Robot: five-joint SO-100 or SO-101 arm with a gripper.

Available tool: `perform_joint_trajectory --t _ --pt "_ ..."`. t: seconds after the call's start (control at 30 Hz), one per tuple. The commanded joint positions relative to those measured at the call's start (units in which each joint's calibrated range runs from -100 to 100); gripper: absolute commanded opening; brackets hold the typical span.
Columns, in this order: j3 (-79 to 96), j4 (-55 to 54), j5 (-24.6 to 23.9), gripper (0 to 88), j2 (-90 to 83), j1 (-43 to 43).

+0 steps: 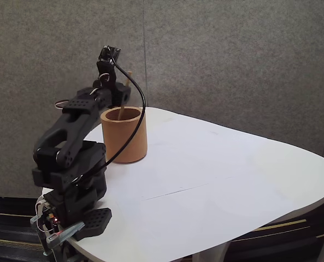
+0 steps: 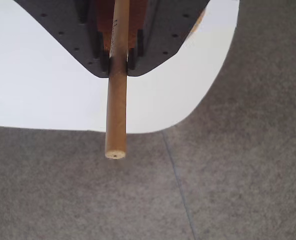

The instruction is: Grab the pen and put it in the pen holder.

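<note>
Wood is what catches the eye first: a thin, straight, light tan wooden pen (image 2: 116,100) sits pinched between the two dark fingers of the black claw (image 2: 118,67), which closes narrowly on it in the wrist view. From that camera the pen runs from 12 o'clock down toward 6 o'clock, its blunt round end standing free past the fingertips, with the white table (image 2: 38,75) behind it and the grey felt wall beyond the table's curved edge.

From the fixed view, the black jointed arm (image 1: 74,136) stands at the 9 o'clock side of the white table (image 1: 216,180), clamped at the near left corner. It reaches up and back so that the claw (image 1: 119,98) hangs just above the pen holder (image 1: 124,135), a wide, thick-walled terracotta orange-brown cylindrical cup standing upright on the table just beside the arm. The pen (image 1: 124,90) slants through the claw: its upper tip pokes out toward 1 o'clock against the grey felt wall (image 1: 233,65), and its lower end shows inside the cup's open mouth, below the rim. Whether that end touches the cup's inner wall or bottom I cannot tell.

A black cable (image 1: 141,106) loops from the top of the arm, arcs past the cup's 3 o'clock side and drops back to the arm's base.
</note>
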Motion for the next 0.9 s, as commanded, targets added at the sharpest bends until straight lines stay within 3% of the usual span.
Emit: perform_joint_trajectory --t 0.0,0.87 --pt "1.99 -1.02 0.67 0.8 -2.02 -0.31" --pt "8.21 -1.02 0.67 1.7 -2.1 -0.97"
